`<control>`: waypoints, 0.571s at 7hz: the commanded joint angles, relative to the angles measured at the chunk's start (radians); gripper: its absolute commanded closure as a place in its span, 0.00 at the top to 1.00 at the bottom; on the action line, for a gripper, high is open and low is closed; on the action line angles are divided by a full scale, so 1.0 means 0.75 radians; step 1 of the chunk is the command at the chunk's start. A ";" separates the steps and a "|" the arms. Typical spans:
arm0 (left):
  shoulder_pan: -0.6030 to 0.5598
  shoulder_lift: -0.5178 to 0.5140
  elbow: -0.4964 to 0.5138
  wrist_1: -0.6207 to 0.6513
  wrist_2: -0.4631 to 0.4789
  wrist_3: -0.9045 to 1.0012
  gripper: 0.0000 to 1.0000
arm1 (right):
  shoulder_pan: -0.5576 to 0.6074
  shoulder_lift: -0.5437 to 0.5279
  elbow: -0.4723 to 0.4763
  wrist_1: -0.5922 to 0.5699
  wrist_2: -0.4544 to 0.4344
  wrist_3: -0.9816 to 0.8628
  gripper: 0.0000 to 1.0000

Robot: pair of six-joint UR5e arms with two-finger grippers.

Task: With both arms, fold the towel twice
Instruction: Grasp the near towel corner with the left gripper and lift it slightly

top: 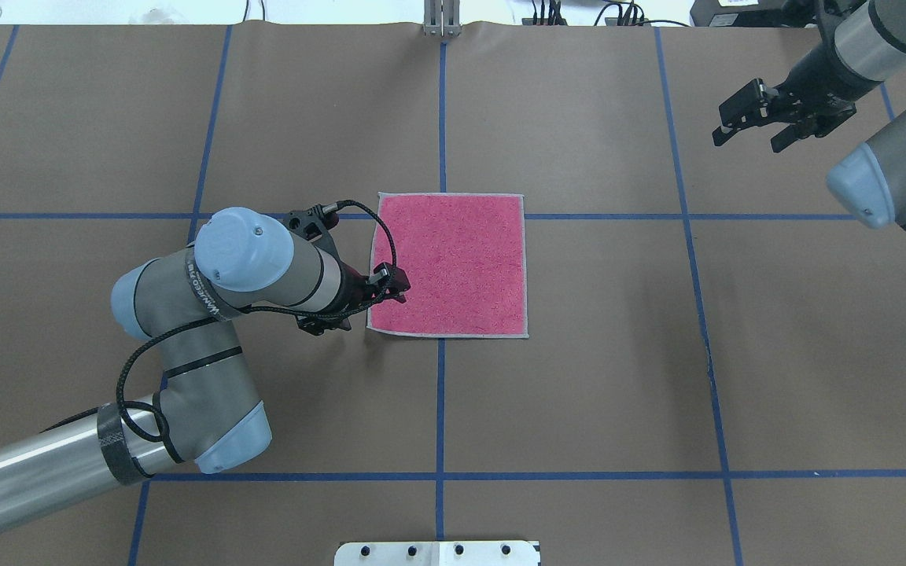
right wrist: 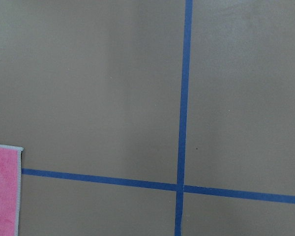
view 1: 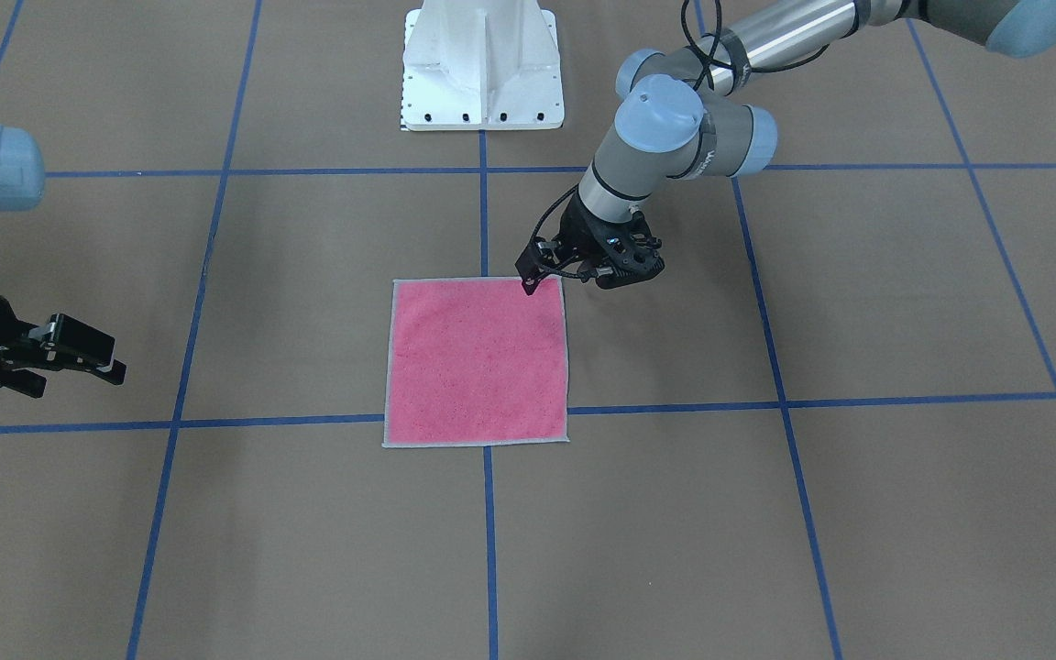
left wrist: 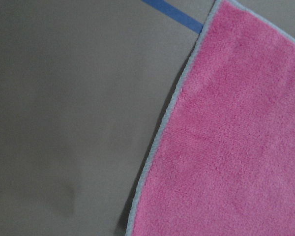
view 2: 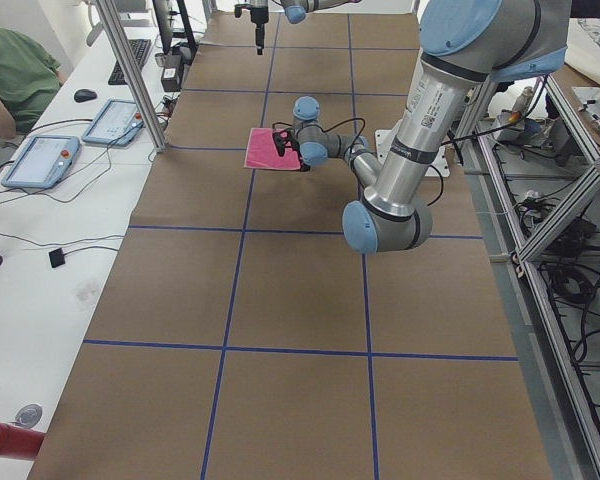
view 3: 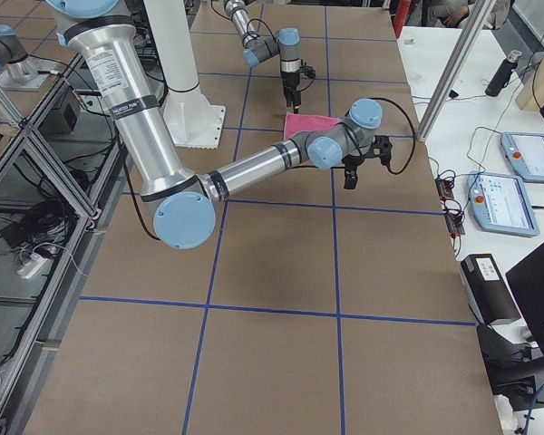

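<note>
A small pink towel (top: 453, 259) with a light grey border lies flat, pink face up, at the middle of the brown worktop (top: 579, 393), across the crossing of two blue tape lines (top: 441, 393). The left arm (top: 209, 314) bends in from the robot's side and points the left gripper (top: 394, 287) down at the towel's edge on the robot's left, near the corner closest to the robot. Its jaws are apart and do not touch the cloth. The left wrist camera shows only the bordered edge of the towel (left wrist: 226, 147) curving over bare brown paper. The right gripper (top: 728, 126) hangs well apart from the towel, over the far right of the worktop, its jaws apart and holding nothing. Its wrist camera catches one corner of the towel (right wrist: 2, 191) at the edge of view. A white pedestal (view 1: 482, 64) stands at the robot's side of the worktop.
</note>
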 commanded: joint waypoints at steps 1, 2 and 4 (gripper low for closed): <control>0.007 -0.001 0.008 -0.004 0.000 0.007 0.91 | -0.001 0.007 -0.006 -0.002 0.001 0.001 0.99; 0.011 -0.001 0.010 -0.004 0.000 0.007 0.89 | -0.001 0.007 -0.006 -0.002 0.001 0.001 0.99; 0.017 -0.003 0.012 -0.004 0.000 -0.003 0.77 | -0.001 0.009 -0.008 -0.002 -0.001 0.001 0.99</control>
